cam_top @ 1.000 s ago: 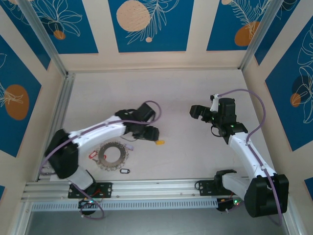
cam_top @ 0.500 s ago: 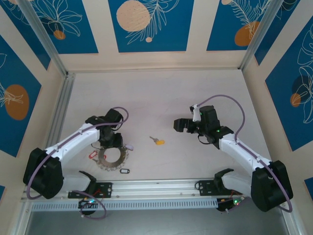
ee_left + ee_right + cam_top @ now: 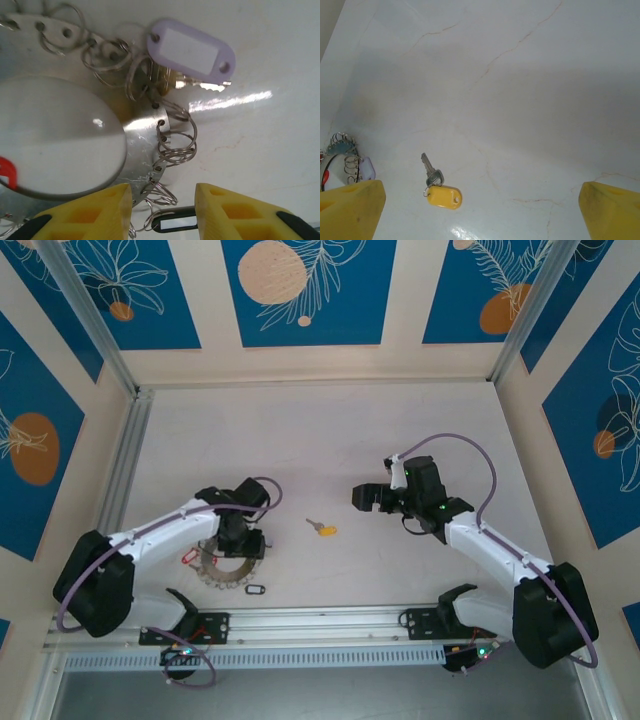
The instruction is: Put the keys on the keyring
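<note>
The keyring lies flat at the front left, and my left gripper hangs over its far right rim. In the left wrist view that gripper is open, its yellow fingers straddling the ring's looped edge with nothing gripped. A pale lilac-white tagged key sits at the rim, a black tag lies between the fingertips, and a red tag shows at the left. A yellow-tagged key lies loose on the table. My right gripper is open wide to its right.
A black tag lies near the front rail. A red tag lies left of the ring. An aluminium rail borders the left side. Bare white table stretches behind both arms.
My left gripper swung left from beside the yellow key to over the keyring. My right gripper came forward and left toward the yellow key. The yellow key lies where it was.
</note>
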You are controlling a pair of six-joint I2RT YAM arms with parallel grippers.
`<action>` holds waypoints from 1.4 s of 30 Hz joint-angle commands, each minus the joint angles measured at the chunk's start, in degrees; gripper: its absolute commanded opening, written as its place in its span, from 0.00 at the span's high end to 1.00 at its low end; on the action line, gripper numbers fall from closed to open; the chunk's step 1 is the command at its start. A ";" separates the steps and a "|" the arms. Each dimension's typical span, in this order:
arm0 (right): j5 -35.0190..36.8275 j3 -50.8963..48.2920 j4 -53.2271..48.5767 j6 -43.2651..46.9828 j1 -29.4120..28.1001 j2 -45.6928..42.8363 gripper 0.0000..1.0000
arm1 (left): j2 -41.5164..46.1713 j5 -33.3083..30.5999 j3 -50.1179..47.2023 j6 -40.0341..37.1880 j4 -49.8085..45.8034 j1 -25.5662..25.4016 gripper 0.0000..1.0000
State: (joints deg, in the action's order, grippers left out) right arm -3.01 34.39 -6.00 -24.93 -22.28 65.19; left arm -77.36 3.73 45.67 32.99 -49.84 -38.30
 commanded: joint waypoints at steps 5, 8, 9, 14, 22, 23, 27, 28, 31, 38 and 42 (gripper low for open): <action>0.72 1.96 0.19 0.79 0.42 1.29 0.01 | 0.02 -3.77 -3.00 7.72 -0.04 -5.58 0.64; -0.02 2.27 0.66 1.16 0.99 2.25 0.01 | -1.71 -7.07 -2.62 9.29 -1.30 -7.67 0.69; -0.27 2.39 0.78 1.32 1.16 2.39 0.01 | -2.10 -7.29 -2.60 9.66 -0.95 -8.06 0.71; -0.53 2.43 0.99 2.02 2.09 2.07 0.01 | -4.80 -7.89 -1.87 11.08 1.06 -9.07 0.77; -0.62 1.03 1.32 1.90 3.50 0.57 0.01 | -7.54 -8.38 -0.94 10.82 2.08 -9.61 0.79; -0.66 0.96 1.42 1.82 3.59 0.57 0.01 | -7.54 -8.46 -0.80 10.78 1.97 -9.62 0.79; -0.77 0.82 1.71 1.79 3.97 0.64 0.01 | -8.04 -9.36 -0.34 10.95 1.18 -10.19 0.75; -0.81 0.77 1.83 1.79 4.01 0.69 0.01 | -8.15 -9.59 -0.32 11.04 1.07 -10.31 0.75; -0.64 0.90 1.84 1.81 4.14 0.56 0.01 | -8.42 -10.11 -0.15 11.22 0.89 -10.63 0.76; -0.77 0.29 1.52 1.88 5.17 -0.83 0.01 | -8.70 -10.93 0.80 12.07 -0.13 -11.70 0.88; -1.03 0.19 1.53 1.87 5.65 -1.18 0.01 | -8.27 -11.61 2.15 12.17 -1.80 -12.38 0.91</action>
State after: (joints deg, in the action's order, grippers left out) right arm -3.05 34.92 -5.10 -24.01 -17.06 65.12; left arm -84.99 -6.33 46.35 44.53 -50.02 -49.65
